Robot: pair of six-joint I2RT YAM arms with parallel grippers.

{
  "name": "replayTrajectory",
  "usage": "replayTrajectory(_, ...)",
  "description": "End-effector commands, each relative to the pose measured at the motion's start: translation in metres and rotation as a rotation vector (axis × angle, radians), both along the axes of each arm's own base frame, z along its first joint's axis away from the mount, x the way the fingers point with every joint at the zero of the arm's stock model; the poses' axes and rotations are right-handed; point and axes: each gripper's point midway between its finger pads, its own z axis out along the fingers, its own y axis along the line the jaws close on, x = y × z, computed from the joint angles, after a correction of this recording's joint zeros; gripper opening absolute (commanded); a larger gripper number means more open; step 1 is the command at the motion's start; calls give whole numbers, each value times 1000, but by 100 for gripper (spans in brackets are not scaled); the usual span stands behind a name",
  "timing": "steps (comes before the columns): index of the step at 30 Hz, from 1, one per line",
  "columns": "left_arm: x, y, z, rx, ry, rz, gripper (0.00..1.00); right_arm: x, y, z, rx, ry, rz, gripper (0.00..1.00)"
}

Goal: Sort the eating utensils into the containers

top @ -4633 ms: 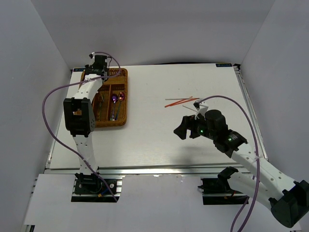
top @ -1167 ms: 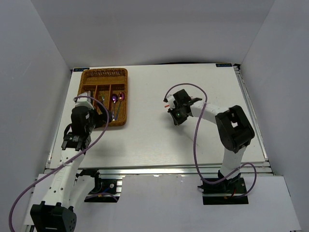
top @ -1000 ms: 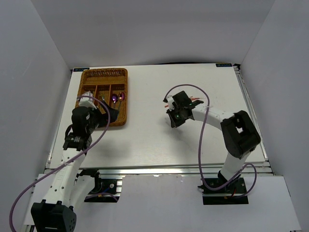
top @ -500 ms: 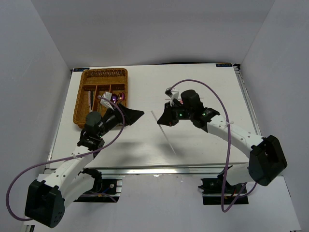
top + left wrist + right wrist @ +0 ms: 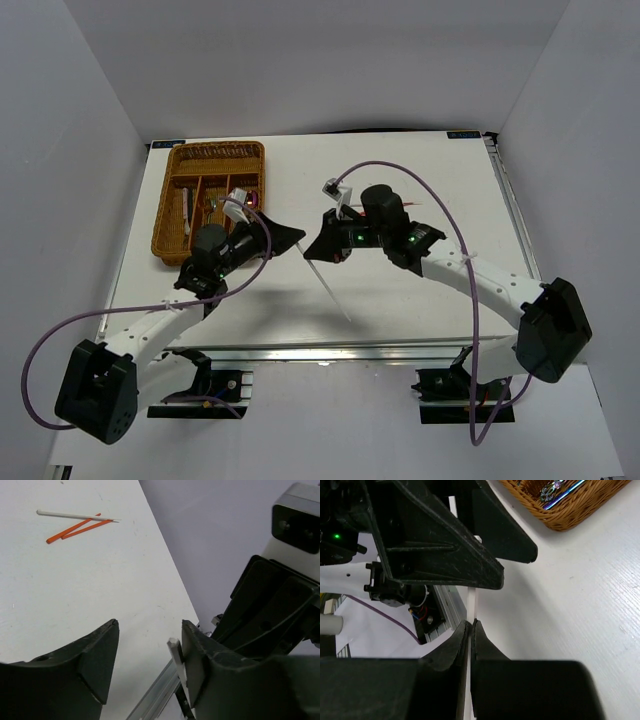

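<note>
My right gripper [image 5: 471, 622] is shut on a white chopstick [image 5: 471, 602] and holds it in the air over the table's front middle. In the top view the chopstick [image 5: 330, 290] slants down toward the near edge. My left gripper [image 5: 150, 625] faces the right one, jaws apart. The chopstick's end [image 5: 174, 644] stands between them, against the right finger's inner face. One white chopstick [image 5: 75, 515] and two red chopsticks [image 5: 75, 528] lie crossed on the table. The wicker tray [image 5: 175, 240] at back left holds several utensils [image 5: 213, 204], among them an iridescent piece [image 5: 555, 492].
The two grippers [image 5: 295, 238] [image 5: 314, 250] meet nose to nose near the table's middle front. The aluminium rail [image 5: 330, 352] runs along the near edge. White walls close in the left, right and back sides.
Both arms swung in toward the middle. The right gripper lifted the white chopstick off the table. The left gripper left the tray, came up to the chopstick's end and narrowed its jaws.
</note>
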Motion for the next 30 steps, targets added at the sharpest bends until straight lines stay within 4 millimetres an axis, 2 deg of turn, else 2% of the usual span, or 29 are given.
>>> replayTrajectory(1,7,-3,16,-16,-35,9,61,0,18,36,92,-57,45,0)
replayTrajectory(2,8,-5,18,-26,-35,5,55,1,20,33,86,-54,47,0)
replayTrajectory(3,8,-7,19,-41,-26,-1,37,2,21,33,87,-54,43,0)
replayTrajectory(6,11,-10,28,-67,-24,-7,0,9,22,31,80,-65,17,0)
replayTrajectory(9,17,-8,35,-63,-22,21,0,20,16,35,76,-89,-35,0)
replayTrajectory(10,26,-2,34,-52,-14,80,0,21,10,37,68,-88,-61,18)
replayTrajectory(11,35,4,45,-40,-28,133,0,34,1,38,52,-103,-135,40)
replayTrajectory(12,42,15,26,54,38,198,0,39,-6,39,43,-113,-176,68)
replayTrajectory(13,53,27,23,101,63,275,0,39,-17,47,51,-136,-209,89)
replayTrajectory(14,78,52,43,122,52,429,0,47,-33,42,16,-136,-281,89)
replayTrajectory(15,90,68,26,176,118,502,0,50,-43,42,7,-146,-318,89)
replayTrajectory(16,106,96,26,178,137,598,0,55,-64,41,-10,-162,-398,89)
replayTrajectory(17,117,111,24,173,163,642,0,57,-75,42,-20,-170,-439,89)
replayTrajectory(18,131,126,34,114,176,685,0,59,-85,41,-30,-174,-475,89)
replayTrajectory(19,148,140,22,88,220,712,0,58,-99,49,-16,-194,-513,89)
replayTrajectory(20,166,177,28,1,225,793,0,57,-109,40,-44,-188,-539,89)
replayTrajectory(21,178,189,37,-39,216,805,0,56,-115,41,-47,-193,-552,89)
replayTrajectory(22,196,232,21,-61,251,896,0,53,-124,42,-51,-212,-568,89)
replayTrajectory(23,206,244,23,-92,250,916,0,51,-129,40,-62,-211,-573,89)
replayTrajectory(24,224,259,48,-120,185,935,0,48,-133,42,-59,-219,-578,89)
replayTrajectory(25,241,284,26,-114,224,978,0,46,-135,39,-69,-222,-572,89)
replayTrajectory(27,264,302,31,-151,202,982,0,41,-138,34,-84,-216,-565,89)
replayTrajectory(28,277,319,48,-182,156,994,0,38,-138,31,-87,-214,-550,89)
replayTrajectory(29,291,328,35,-215,160,999,0,36,-139,25,-99,-206,-543,89)
replayTrajectory(30,298,334,35,-238,153,994,0,35,-139,21,-105,-204,-535,89)
